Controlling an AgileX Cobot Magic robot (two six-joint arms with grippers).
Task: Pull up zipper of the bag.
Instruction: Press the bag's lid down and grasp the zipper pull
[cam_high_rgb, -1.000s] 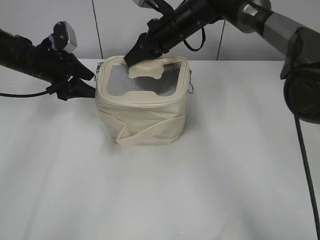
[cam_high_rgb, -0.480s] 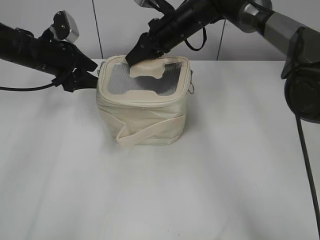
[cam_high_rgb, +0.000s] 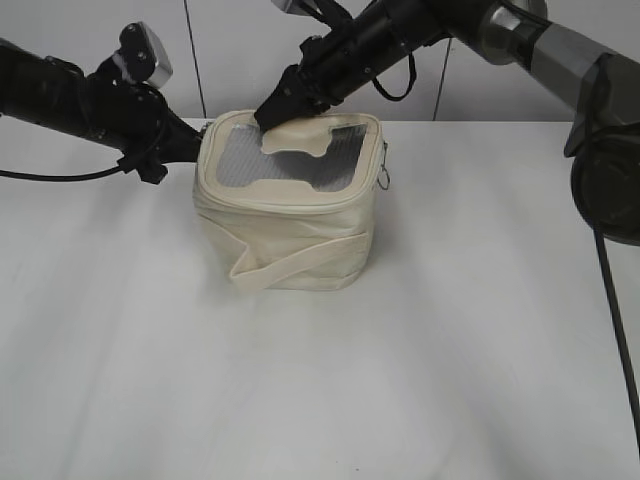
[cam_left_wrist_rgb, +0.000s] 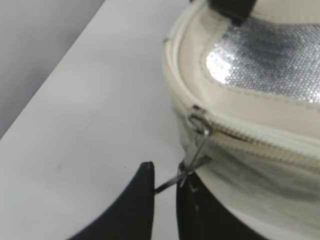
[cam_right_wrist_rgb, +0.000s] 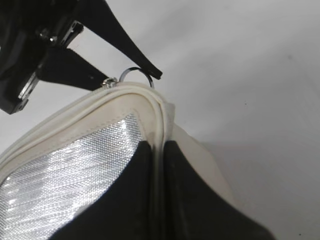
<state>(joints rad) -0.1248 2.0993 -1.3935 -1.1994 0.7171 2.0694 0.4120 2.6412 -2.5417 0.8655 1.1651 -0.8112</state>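
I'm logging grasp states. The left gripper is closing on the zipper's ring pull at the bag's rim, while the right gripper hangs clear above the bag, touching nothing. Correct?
Not quite. The left gripper is at the ring pull of the zipper, but the right gripper is not clear of the bag: the right wrist view shows its jaws clamped on the bag's top rim, and the exterior view agrees.
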